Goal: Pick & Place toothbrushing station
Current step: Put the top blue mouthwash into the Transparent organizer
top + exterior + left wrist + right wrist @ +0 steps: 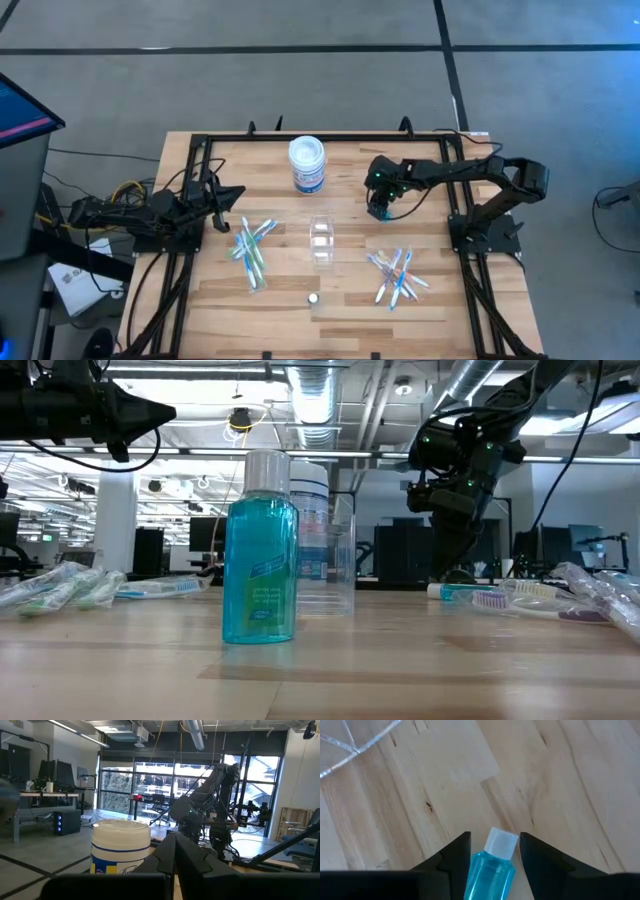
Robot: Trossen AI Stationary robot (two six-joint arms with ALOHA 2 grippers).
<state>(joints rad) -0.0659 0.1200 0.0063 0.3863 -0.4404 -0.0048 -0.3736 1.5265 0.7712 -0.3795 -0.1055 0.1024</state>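
Observation:
A clear plastic cup (321, 240) stands at the table's middle. Toothbrushes lie flat in two piles, one to the cup's left (250, 246) and one to its right (397, 275). A small blue bottle with a white cap (313, 297) stands upright near the front edge, close in the low view (260, 555). My right gripper (381, 208) hangs above the table, right of the cup and behind the right pile, part open over a second such blue bottle (487, 875). My left gripper (228, 193) is shut and empty, raised at the far left (175, 855). My right gripper does not yet hold the blue bottle, which lies beneath its two fingers. The fingers point down at the table. The white cap (501, 842) shows between the fingertips, and the bottle lies on the wood.
A larger white round jar with a blue label (307, 165) stands at the far middle, behind the cup. A black frame (200, 150) runs along the table's far and side edges. Bare wood lies between the cup and the right gripper.

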